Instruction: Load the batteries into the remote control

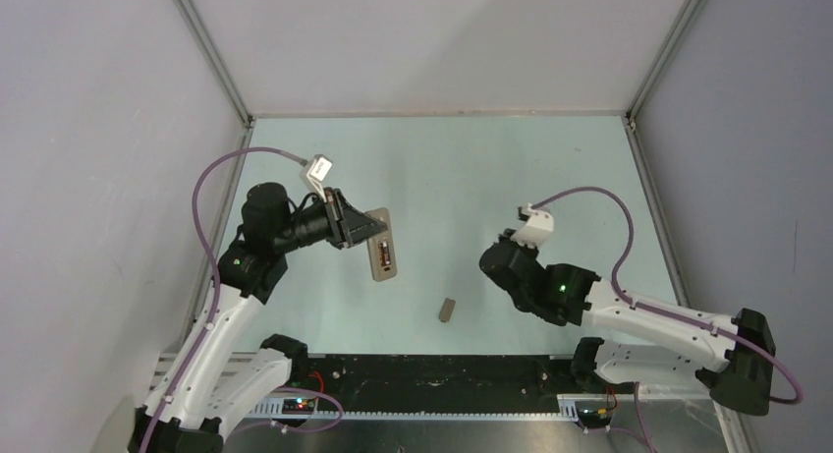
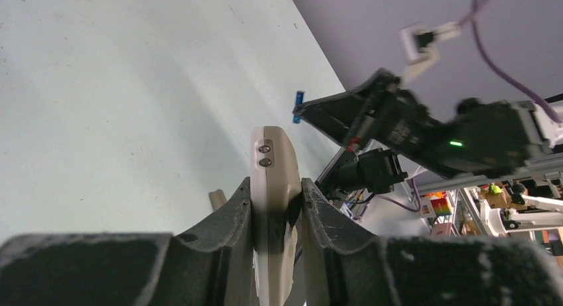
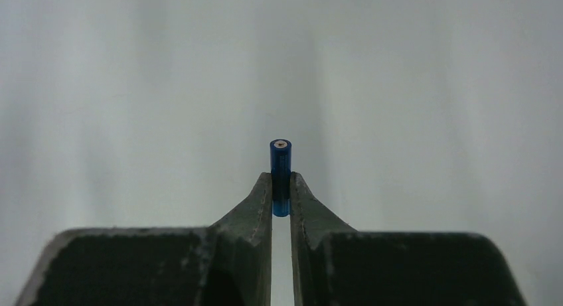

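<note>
The left hand pinches the remote control by its sides, holding it up over the pale green surface, left of centre. From overhead the handset's beige-grey back faces up with a dark open slot showing in it; whether anything sits in that slot cannot be told. Most of the remote's length reaches past the fingertips toward the near edge. In the left wrist view the handset stands edge-on between the two dark fingers, both pressed against it, with two small metal dots near its rounded far end.

Across the surface, well apart from the remote, the right hand is clamped on the blue battery. The battery stands upright between the fingertips. Its lower part is gripped, while its upper part and pale metal end cap rise clear above them. The left wrist view catches it as a speck of blue at the tip of the right hand, in the air beyond the remote's far end and not touching it.

A small beige-grey cover piece lies flat on the surface between the two arms, toward the near edge and apart from both hands.
</note>
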